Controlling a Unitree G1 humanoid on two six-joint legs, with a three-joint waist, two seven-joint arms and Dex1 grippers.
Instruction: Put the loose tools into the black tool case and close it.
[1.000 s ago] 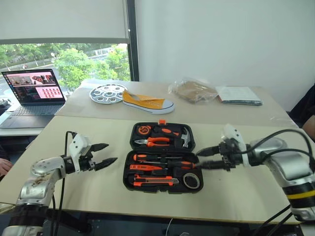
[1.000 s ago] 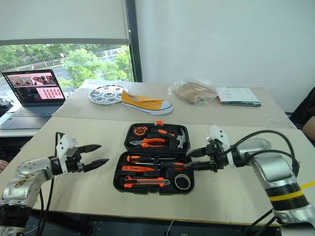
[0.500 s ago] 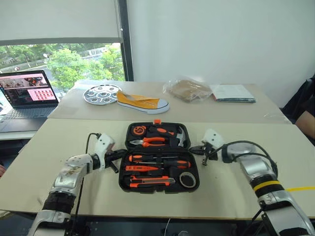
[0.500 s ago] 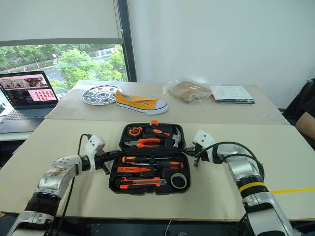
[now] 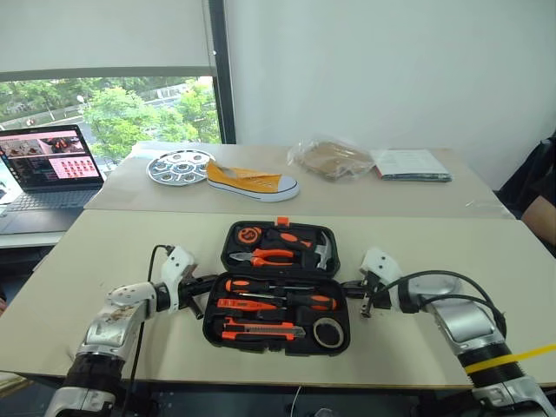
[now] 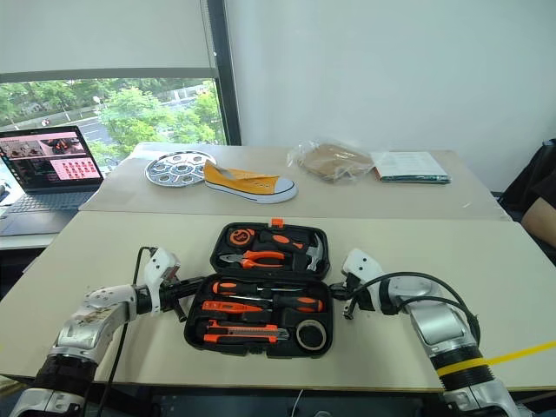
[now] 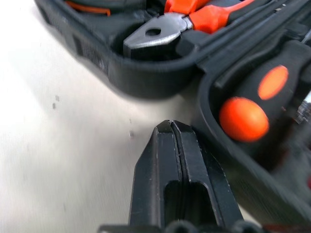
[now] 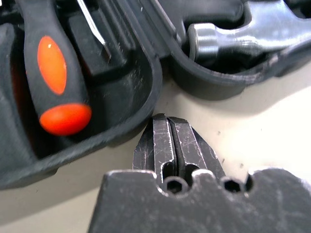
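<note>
The black tool case (image 5: 269, 346) lies open on the near table, its lid half lying flat behind the base half. In its slots sit two screwdrivers (image 5: 280, 285), a utility knife (image 5: 261, 330), a tape roll (image 5: 327, 332), pliers (image 5: 269, 256) and a hammer (image 5: 322, 250). My left gripper (image 5: 207, 285) is shut and empty, its tip on the table by the case's left side near the hinge (image 7: 171, 127). My right gripper (image 5: 350, 285) is shut and empty too, with its tip at the hinge gap on the case's right side (image 8: 167, 119).
A laptop is on a separate table at the left; on the far table are a round metal palette (image 5: 180, 165), a yellow shoe (image 5: 252, 182), a plastic bag (image 5: 334, 159) and a booklet (image 5: 413, 165). A person's dark sleeve (image 5: 546, 195) shows at the right edge.
Both grippers went from open to shut and sank to the table, closing in on the case's two sides. The camera has also shifted.
</note>
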